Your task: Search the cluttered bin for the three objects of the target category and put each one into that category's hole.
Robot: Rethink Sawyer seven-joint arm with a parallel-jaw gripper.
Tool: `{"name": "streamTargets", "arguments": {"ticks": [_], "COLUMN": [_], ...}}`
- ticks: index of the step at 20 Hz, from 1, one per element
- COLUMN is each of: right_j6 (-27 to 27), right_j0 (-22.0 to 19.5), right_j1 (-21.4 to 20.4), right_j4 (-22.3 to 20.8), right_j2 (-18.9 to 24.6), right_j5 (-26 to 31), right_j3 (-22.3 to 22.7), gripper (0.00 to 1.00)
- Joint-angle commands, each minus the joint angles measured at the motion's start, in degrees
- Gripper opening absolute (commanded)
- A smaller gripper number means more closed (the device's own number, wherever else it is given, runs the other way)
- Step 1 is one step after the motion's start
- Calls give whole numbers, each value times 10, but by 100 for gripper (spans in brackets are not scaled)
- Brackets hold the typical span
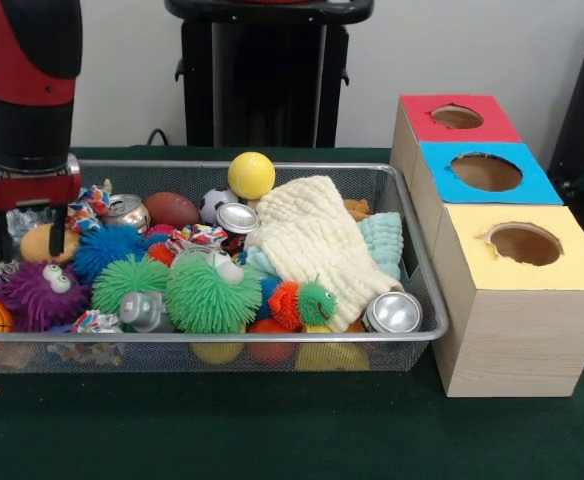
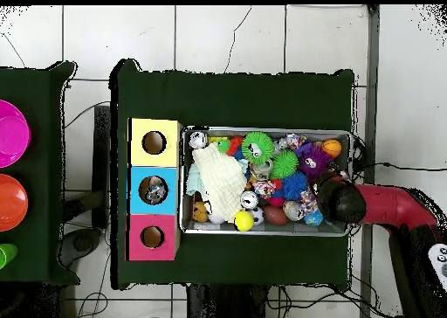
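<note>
- Three crushed cans show in the bin (image 1: pixel 427 300), one of them dark with red print; a fourth silvery piece seems to lie inside the blue box's hole (image 2: pixel 154 190) in the overhead view.
- First can (image 1: pixel 393 313): at the bin's front corner nearest the boxes, standing roughly upright, tilted, round end facing up.
- Second can (image 1: pixel 236 218): mid-bin just below the yellow ball (image 1: pixel 251 175), tilted, lid facing up and forward.
- Third can (image 1: pixel 126 211): toward the far rim beside the brown football (image 1: pixel 172 208), tilted, top facing upward.
- Three wooden boxes stand in a row beside the bin: red-topped box (image 1: pixel 457 118), blue-topped box (image 1: pixel 485 172), yellow-topped box (image 1: pixel 522 245), one hole each.
- Gripper (image 1: pixel 34 232): down inside the bin's end farthest from the boxes, over a tan, rounded object; jaw state cannot be told.
</note>
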Motion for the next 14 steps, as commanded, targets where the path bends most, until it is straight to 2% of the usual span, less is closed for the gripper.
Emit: {"name": "streamTargets", "arguments": {"ticks": [1, 3, 7, 10, 14], "right_j6": [-42, -35, 1, 2, 7], "right_j0": [-3, 21, 102, 130, 149], "right_j1": [-31, -27, 15, 42, 67], "right_j4": [20, 7, -28, -32, -42], "right_j2": [71, 38, -56, -88, -110], "right_j5": [18, 57, 167, 220, 239], "right_j3": [97, 77, -7, -48, -83], "gripper": [100, 100, 100, 100, 100]}}
